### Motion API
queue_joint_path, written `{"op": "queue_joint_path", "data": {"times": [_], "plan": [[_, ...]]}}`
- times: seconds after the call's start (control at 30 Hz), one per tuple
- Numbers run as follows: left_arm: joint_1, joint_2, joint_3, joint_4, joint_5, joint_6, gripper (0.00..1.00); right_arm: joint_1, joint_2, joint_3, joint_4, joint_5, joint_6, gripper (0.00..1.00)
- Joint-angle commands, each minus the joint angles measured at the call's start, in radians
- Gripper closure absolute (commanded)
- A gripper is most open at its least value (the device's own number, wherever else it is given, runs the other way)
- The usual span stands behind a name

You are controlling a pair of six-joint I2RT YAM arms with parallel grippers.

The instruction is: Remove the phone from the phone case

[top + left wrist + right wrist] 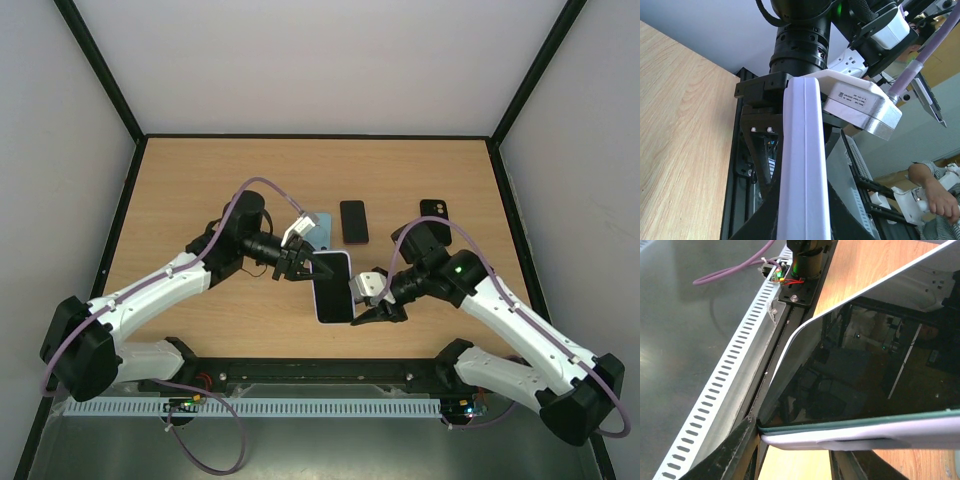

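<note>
A phone with a black screen in a pale lilac case (333,286) is held above the table middle between both arms. My left gripper (301,266) is shut on its far end; in the left wrist view the case's lilac edge (803,165) runs up between my dark fingers (756,220). My right gripper (377,310) is part open around its near right side; in the right wrist view the dark glass (875,375) and lilac case rim (860,436) sit between my fingers (732,450), one at the phone's corner.
A second black phone (353,221) lies on the table behind the held one. A light blue case (319,228) lies beside it under the left wrist. A small black case (434,210) lies at the back right. A black rail (320,378) runs along the table's near edge.
</note>
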Motion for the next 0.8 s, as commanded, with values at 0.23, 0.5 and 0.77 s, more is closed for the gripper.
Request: {"op": "queue_joint_path", "data": {"times": [0.23,0.5,0.77], "plan": [[-0.056,-0.058,0.068,-0.147,0.21,0.083,0.98,-0.018,-0.033,-0.035,0.149,0.246,0.004,0.62],[-0.059,-0.06,0.065,-0.168,0.203,0.101,0.98,-0.018,-0.058,0.018,0.083,0.253,-0.027,0.55],[-0.059,-0.084,0.06,-0.175,0.173,0.112,0.98,-0.02,-0.076,0.04,0.132,0.202,0.116,0.56]]}}
